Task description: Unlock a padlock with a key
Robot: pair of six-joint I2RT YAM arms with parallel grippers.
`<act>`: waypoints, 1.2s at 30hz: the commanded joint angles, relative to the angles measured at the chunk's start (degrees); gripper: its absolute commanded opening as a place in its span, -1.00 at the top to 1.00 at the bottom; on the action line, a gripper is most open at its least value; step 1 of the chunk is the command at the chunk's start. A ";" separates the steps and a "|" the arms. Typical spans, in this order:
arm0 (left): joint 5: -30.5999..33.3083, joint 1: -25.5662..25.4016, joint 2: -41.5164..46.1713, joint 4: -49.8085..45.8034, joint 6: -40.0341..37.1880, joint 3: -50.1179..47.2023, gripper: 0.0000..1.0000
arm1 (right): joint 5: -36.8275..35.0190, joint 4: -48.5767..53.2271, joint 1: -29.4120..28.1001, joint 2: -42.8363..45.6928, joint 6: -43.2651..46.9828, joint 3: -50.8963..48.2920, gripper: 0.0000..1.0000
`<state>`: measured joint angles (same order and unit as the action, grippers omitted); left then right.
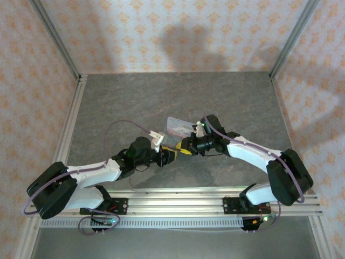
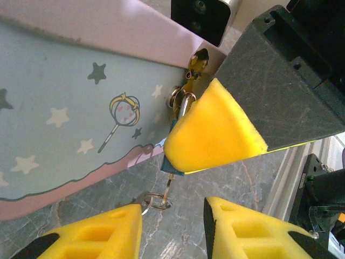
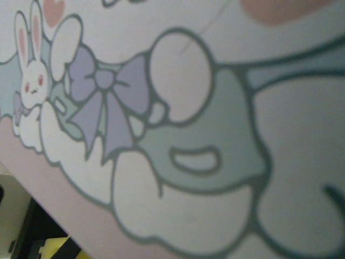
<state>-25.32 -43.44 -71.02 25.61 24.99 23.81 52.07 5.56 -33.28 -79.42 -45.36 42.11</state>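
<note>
The dark-blue padlock point(image 2: 171, 166) hangs by its thin shackle from the hasp of a pale-blue tin point(image 2: 64, 108). A yellow finger point(image 2: 215, 129) of my right gripper point(image 1: 186, 147) covers most of the padlock's body and clamps it. The thin key point(image 2: 170, 186) sticks out of the padlock's underside, its wire ring point(image 2: 156, 203) hanging above the grey table. My left gripper point(image 2: 173, 224) is just short of the key. Its yellow fingers are apart, and the ring lies at the tip of the left one. The two grippers meet tip to tip in the top view, where the left gripper point(image 1: 171, 155) is below the tin point(image 1: 178, 125).
The tin's cartoon lid point(image 3: 188, 135) is very close to the right wrist camera. The aluminium rail point(image 1: 178, 202) carrying both arm bases runs along the near edge. Patterned walls enclose the grey table point(image 1: 135, 102) on three sides.
</note>
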 commanded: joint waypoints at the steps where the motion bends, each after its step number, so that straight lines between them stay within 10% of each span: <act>1: -0.52 0.41 -1.06 3.38 -1.43 0.25 0.29 | 0.54 -0.55 0.05 1.30 -1.06 1.05 1.00; 19: -0.55 0.38 -3.31 5.16 -2.04 0.73 1.00 | 0.65 -2.44 0.01 1.70 -3.19 0.62 1.00; 36: -1.93 -0.40 -3.99 9.85 2.78 2.11 0.93 | -0.39 -5.66 0.01 1.03 -5.26 -1.68 1.00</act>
<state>-25.98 -43.35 -74.78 29.45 26.79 23.83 51.77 2.87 -33.19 -79.09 -49.12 41.12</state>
